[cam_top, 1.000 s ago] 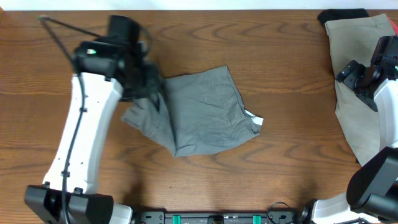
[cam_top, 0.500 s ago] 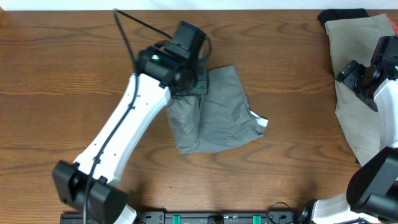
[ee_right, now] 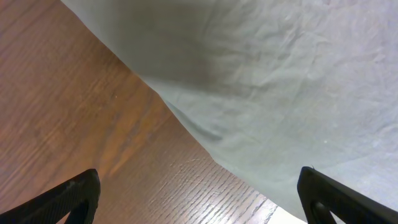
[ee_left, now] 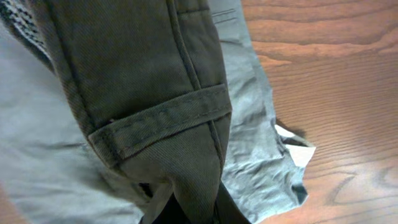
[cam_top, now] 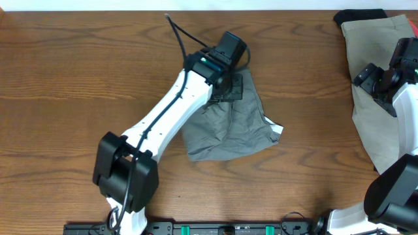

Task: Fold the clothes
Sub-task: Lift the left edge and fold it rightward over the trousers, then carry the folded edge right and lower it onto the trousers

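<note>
The mid-grey shorts (cam_top: 232, 127) lie bunched in the middle of the table, a white tag at their right edge. My left gripper (cam_top: 228, 85) is over their far edge, shut on a fold of the shorts. In the left wrist view the held fold with a belt loop (ee_left: 161, 118) hangs from the jaws (ee_left: 193, 214) over the rest of the cloth. The paler beige-grey pair (cam_top: 375, 72) lies at the far right. My right gripper (cam_top: 372, 78) hovers above it, open and empty; its wide-apart fingertips (ee_right: 199, 196) frame the pale cloth (ee_right: 280, 81).
A dark garment (cam_top: 359, 15) peeks out at the back right corner beyond the beige pair. Bare wooden tabletop (cam_top: 78, 78) spreads to the left of the shorts and along the front edge.
My left gripper has swept from left to right, carrying the shorts' left edge over the rest of the cloth. The shorts now form a narrower bundle. The right arm has not moved.
</note>
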`<state>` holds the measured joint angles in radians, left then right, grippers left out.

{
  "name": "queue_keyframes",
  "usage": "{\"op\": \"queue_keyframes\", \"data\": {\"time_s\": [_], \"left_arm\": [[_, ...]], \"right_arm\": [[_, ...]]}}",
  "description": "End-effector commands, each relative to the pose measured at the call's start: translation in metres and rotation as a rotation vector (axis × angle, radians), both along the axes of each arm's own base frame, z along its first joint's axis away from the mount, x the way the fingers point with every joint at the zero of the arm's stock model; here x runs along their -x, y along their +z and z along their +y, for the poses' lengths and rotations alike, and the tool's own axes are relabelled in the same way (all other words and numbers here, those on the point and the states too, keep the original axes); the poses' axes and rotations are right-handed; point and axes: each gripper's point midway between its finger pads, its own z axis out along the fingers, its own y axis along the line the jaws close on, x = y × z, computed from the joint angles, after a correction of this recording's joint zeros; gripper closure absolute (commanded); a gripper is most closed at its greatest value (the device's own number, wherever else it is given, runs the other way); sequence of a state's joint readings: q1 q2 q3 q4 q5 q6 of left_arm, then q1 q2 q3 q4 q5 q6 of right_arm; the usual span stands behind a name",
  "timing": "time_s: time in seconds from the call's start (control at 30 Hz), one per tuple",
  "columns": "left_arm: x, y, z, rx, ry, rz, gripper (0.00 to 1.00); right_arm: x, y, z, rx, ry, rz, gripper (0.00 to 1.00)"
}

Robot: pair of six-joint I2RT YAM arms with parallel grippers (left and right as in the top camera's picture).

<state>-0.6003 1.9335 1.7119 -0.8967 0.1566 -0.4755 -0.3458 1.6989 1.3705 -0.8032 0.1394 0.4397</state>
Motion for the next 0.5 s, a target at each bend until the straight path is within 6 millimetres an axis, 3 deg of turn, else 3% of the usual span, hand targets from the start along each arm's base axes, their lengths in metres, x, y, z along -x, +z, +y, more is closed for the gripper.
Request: {"op": "queue_keyframes", "data": {"time_s": [0.0,0.03,0.07,0.1,0.13,0.2,0.47], "left_arm": [[-0.001,-0.004,-0.009,0.022,0.004,0.012,0.93],[-0.001,-0.006,-0.010,0.020,0.002,0.015,0.88],[-0.001,-0.010,-0.011,0.016,0.001,0.021,0.75],[-0.001,-0.012,-0.011,0.013,0.001,0.024,0.51],[-0.001,-0.013,-0.011,0.011,0.001,0.027,0.33],[-0.001,-0.015,-0.011,0.009,0.001,0.029,0.17],[0.002,-0.006,-0.009,0.015,0.000,0.021,0.14]], "right_arm": [[0.002,0.007,-0.004,0.020,-0.005,-0.009,0.01],[0.002,0.007,-0.004,0.020,-0.005,-0.009,0.01],[0.002,0.007,-0.004,0.020,-0.004,-0.010,0.01],[0.002,0.007,-0.004,0.020,-0.005,-0.010,0.01],[0.002,0.007,-0.004,0.020,-0.004,-0.010,0.01],[0.002,0.007,-0.004,0.020,-0.005,-0.009,0.01],[0.002,0.007,-0.004,0.020,-0.005,-0.009,0.01]]}}
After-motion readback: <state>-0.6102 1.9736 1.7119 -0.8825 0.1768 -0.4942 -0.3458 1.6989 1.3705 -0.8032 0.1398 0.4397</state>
